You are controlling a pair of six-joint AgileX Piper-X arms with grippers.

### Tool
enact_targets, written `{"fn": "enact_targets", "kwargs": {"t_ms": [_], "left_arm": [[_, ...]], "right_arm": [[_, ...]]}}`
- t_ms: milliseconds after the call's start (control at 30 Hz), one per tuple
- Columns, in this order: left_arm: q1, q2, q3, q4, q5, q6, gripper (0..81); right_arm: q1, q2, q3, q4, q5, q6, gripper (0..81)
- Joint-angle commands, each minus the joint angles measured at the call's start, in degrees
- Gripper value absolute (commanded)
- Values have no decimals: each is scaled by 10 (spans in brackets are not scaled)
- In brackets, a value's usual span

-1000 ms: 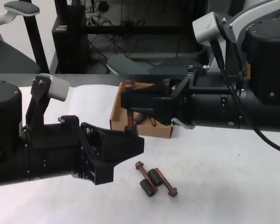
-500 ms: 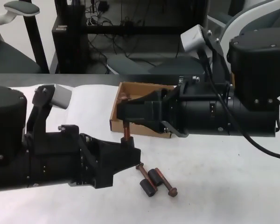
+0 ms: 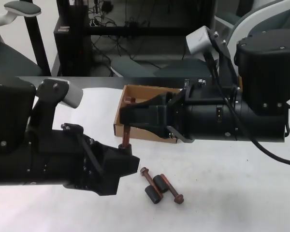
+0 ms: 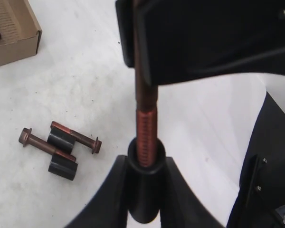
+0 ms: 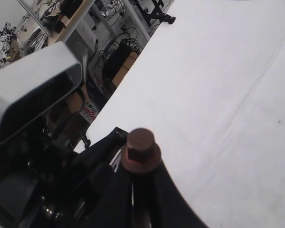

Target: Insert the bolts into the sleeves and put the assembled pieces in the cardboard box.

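Shifted left and lower, copper bolt (image 4: 146, 130), threaded tip in black sleeve (image 4: 145, 192)

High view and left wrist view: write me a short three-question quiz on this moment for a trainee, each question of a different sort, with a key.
1. True or false: the held bolt points its threaded end down into the opening of the held sleeve.
2. How many loose bolts lie on the bench outside the box? A) one B) two C) four
3. Fill in: the sleeve is gripped by the ___ gripper.

Key: 1 true. 2 B. 3 left: the left gripper is shut on the sleeve.
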Motion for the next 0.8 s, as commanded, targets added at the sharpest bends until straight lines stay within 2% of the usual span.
{"fn": "enact_targets", "kwargs": {"t_ms": [0,500,767], "left_arm": [[3,14,-6,-3,-9,4,17],[3,16,-6,-29,-13,-4,17],[11,16,-6,-29,-20,-4,17]], "right_arm": [[10,-7,-8,-20,-49,19,6],[9,-4,-8,-5,-49,16,6],[9,-4,-8,51,-58,-46,6]]}}
